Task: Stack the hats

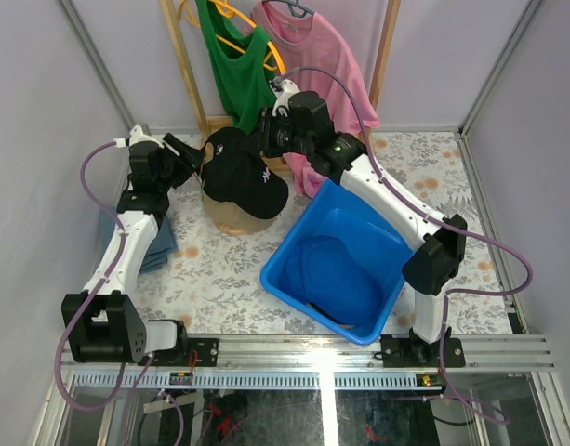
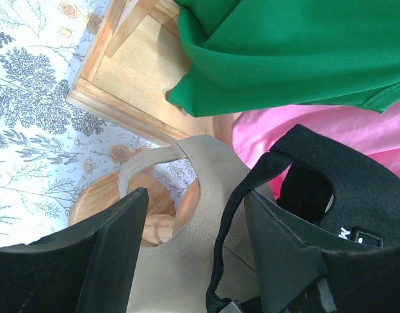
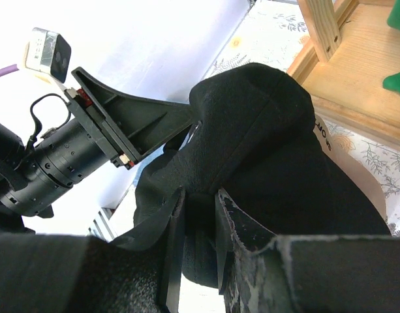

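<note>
- The right hand is closed almost fully, its two fingers pinching a fold of the black cap.
- The black cap lies over the tan cap at the back of the counter.
- The tan cap sits on the wooden dome stand, which shows through the cap's back opening.
- The left hand is spread wide and holds nothing; its fingers straddle the black cap's rear strap.
- A royal blue cap lies inside the blue bin.
</note>
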{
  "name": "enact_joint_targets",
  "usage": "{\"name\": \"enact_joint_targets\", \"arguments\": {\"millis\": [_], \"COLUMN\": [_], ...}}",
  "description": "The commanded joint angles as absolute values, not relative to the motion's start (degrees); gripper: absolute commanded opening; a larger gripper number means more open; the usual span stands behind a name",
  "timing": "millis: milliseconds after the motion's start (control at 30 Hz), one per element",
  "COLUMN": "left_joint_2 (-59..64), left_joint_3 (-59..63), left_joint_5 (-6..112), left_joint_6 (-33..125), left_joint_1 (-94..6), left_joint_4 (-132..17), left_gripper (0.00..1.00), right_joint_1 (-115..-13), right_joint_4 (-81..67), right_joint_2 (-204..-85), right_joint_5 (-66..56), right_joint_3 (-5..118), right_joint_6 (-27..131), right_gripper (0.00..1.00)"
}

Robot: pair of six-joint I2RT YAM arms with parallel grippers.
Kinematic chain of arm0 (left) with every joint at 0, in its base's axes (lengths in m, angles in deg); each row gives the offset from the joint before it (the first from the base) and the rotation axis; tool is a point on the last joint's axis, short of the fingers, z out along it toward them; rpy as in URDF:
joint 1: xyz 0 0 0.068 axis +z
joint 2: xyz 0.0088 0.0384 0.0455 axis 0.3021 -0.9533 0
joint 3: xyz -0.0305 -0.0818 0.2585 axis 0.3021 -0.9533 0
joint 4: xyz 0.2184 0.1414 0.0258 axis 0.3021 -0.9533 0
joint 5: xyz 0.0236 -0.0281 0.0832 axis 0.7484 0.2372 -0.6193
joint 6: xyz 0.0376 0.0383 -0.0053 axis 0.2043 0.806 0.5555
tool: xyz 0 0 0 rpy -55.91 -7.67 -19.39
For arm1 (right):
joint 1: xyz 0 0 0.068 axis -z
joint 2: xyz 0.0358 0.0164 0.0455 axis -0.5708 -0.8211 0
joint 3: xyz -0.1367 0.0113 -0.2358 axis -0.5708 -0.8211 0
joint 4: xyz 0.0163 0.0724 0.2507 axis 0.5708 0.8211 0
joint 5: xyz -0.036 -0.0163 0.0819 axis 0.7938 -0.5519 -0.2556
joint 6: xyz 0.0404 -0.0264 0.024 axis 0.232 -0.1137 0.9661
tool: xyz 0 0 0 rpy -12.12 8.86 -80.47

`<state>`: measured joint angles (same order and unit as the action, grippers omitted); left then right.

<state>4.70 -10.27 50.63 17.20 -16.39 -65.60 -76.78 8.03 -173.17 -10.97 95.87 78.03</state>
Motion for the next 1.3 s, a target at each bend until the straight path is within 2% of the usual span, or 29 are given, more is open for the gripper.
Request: {"name": "enact_joint_targets", "arguments": {"millis": [0,200,733,1267], "left_joint_2": [3.96,2.56,0.69,-1.84], "left_joint_3": [-8.41,-7.10,-5.19,-4.59], "left_joint_5": [53.05,53.19,49.10,48.83], "left_joint_6": [17.05,17.65,20.08,22.20], "left_joint_1": [-15.53,-15.39,-15.40,-15.41], "left_joint_4": [-61.32,-61.10,-63.31,-63.84], "left_gripper": [0.58,0.44,0.20,0.19], "right_joint_1": [-77.14,-77.17,-77.08,-77.26], "right_joint_4": [3.58,4.10,6.70,10.94], "right_joint_2": [-173.56,-174.31,-176.09,-177.25], "right_joint_5": [-12.89,-12.79,-11.19,-8.84], "right_joint_3": [96.33,96.26,96.40,95.17], "right_joint_6": [78.74,78.67,78.59,77.18], "right_gripper": [0.19,0.19,0.21,0.23]}}
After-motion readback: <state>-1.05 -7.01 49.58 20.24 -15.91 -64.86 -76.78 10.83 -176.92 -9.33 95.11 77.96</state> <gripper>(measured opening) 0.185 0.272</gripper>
